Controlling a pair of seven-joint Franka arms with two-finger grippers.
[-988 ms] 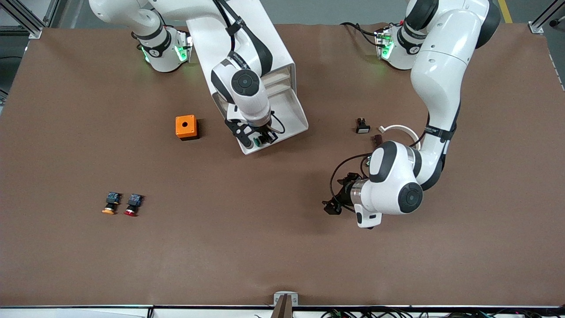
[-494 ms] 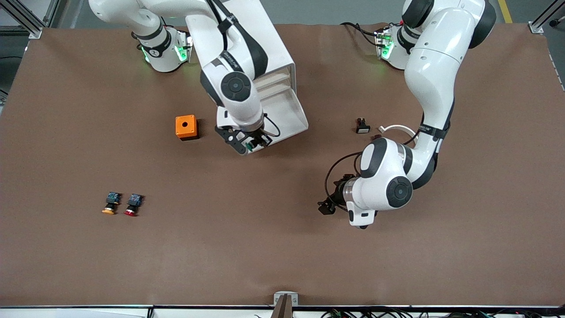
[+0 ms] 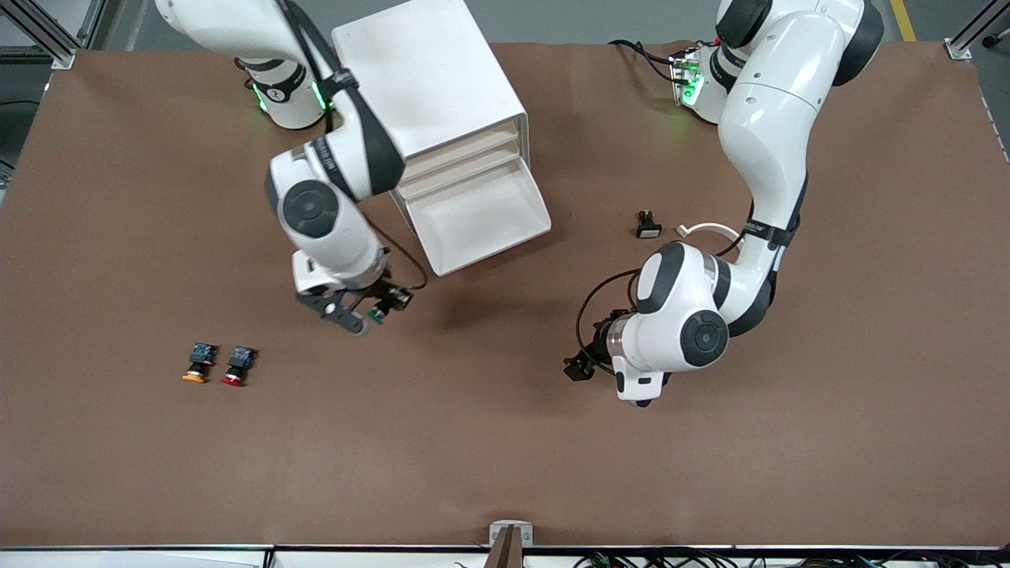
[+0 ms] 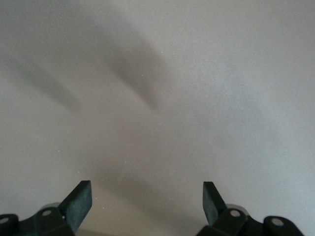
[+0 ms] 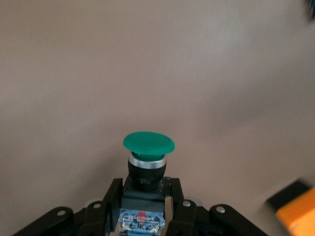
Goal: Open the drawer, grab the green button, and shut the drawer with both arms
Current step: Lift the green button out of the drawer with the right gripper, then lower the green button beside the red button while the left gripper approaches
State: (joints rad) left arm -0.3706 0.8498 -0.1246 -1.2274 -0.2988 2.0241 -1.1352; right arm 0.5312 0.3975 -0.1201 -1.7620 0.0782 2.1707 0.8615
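Observation:
The drawer [image 3: 477, 214], a lower one in the white cabinet [image 3: 426, 75], stands pulled out and shows a bare white tray. My right gripper [image 3: 360, 313] is shut on the green-capped button [image 3: 378, 316] and holds it over the bare table between the drawer and two loose buttons. In the right wrist view the button [image 5: 148, 143] sits between the right gripper's [image 5: 145, 196] fingers, cap pointing away. My left gripper [image 3: 578, 368] is open and empty over bare table, toward the left arm's end. The left wrist view shows the left gripper [image 4: 146, 200] with only table under it.
An orange-capped button [image 3: 195, 364] and a red-capped button [image 3: 237, 366] lie side by side toward the right arm's end. A small black part [image 3: 648, 225] and a white ring [image 3: 712, 229] lie near the left arm. An orange block [image 5: 298, 215] shows in the right wrist view.
My right gripper has carried the green button out of the drawer, toward the front camera and the right arm's end. My left gripper has shifted slightly toward the drawer.

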